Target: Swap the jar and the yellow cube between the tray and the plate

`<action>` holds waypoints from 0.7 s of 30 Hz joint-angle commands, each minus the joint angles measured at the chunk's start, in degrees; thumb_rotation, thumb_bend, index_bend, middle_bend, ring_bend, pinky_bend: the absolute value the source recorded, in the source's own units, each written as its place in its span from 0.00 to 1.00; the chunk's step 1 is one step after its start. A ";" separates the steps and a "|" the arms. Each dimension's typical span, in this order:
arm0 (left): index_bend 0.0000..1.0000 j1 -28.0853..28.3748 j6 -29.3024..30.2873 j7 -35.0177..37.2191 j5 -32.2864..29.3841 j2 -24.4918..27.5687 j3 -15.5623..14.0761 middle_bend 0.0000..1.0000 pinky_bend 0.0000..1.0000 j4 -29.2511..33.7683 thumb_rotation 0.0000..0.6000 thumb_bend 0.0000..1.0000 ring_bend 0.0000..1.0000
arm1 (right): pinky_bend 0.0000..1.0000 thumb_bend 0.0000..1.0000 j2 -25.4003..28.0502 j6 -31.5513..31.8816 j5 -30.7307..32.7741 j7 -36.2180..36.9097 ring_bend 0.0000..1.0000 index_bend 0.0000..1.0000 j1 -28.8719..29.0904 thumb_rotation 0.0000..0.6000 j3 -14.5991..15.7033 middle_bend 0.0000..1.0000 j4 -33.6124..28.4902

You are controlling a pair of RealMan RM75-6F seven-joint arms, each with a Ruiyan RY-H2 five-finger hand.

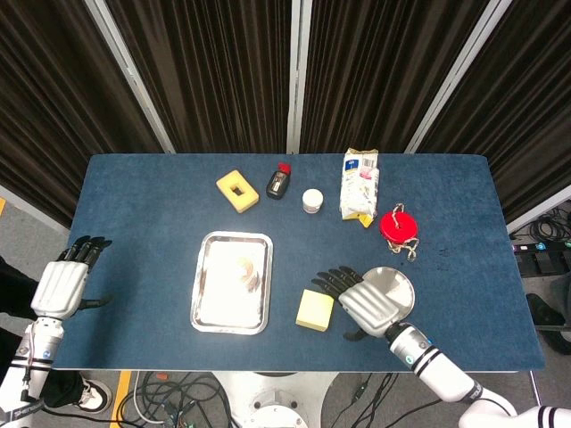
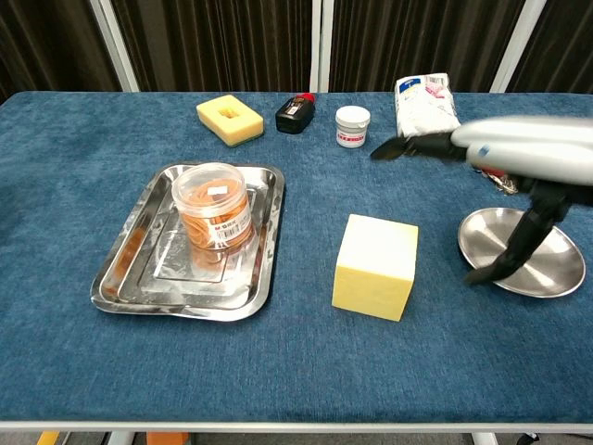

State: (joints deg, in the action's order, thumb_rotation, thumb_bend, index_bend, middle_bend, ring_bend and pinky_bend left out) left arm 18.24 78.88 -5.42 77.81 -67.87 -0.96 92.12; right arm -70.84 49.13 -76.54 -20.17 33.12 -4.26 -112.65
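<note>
Jar [image 2: 212, 216] stands in my tray [image 2: 130, 264]; yellow cube [image 2: 375, 266] sits on cloth between tray and plate [image 2: 547, 269]. My right hand [image 1: 370, 303] hovers spread, holding nothing, over the plate. Left hand [image 1: 61, 287] is over the table's left edge, fingers apart. Sponge [image 2: 230, 120], bottle [image 2: 294, 113], tub [image 2: 352, 126] line the far edge.

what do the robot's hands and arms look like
Both hands, the right hand and the left hand, have white backs and black fingers. Each wrist is a white segment with black bands. The arm behind the right hand is white.
</note>
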 commanded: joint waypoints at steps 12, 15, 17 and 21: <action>0.15 -2.64 -1.33 2.43 -0.16 0.43 0.45 0.12 0.24 -2.05 1.00 0.06 0.07 | 0.00 0.00 -14.06 5.96 5.80 -8.04 0.00 0.00 0.76 1.00 1.07 0.07 7.11; 0.15 -2.98 -1.64 2.81 -0.17 0.42 0.65 0.12 0.24 -2.47 1.00 0.06 0.07 | 0.00 0.00 -15.24 5.33 6.87 -8.65 0.00 0.00 1.40 1.00 1.22 0.10 8.38; 0.15 -3.24 -1.57 3.08 -0.09 0.38 0.89 0.12 0.24 -2.83 1.00 0.06 0.07 | 0.03 0.00 -16.00 4.81 7.81 -8.93 0.02 0.00 1.85 1.00 1.26 0.12 8.96; 0.15 -3.60 -1.57 3.67 0.24 0.35 1.26 0.12 0.24 -3.27 1.00 0.06 0.07 | 0.13 0.00 -17.31 5.35 8.04 -9.16 0.12 0.00 2.23 1.00 1.19 0.17 10.02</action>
State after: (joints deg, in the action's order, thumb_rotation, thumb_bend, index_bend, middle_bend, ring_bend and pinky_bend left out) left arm 14.70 77.35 -1.82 78.01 -67.51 0.22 88.94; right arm -87.78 54.09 -68.37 -29.23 35.26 -3.04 -102.95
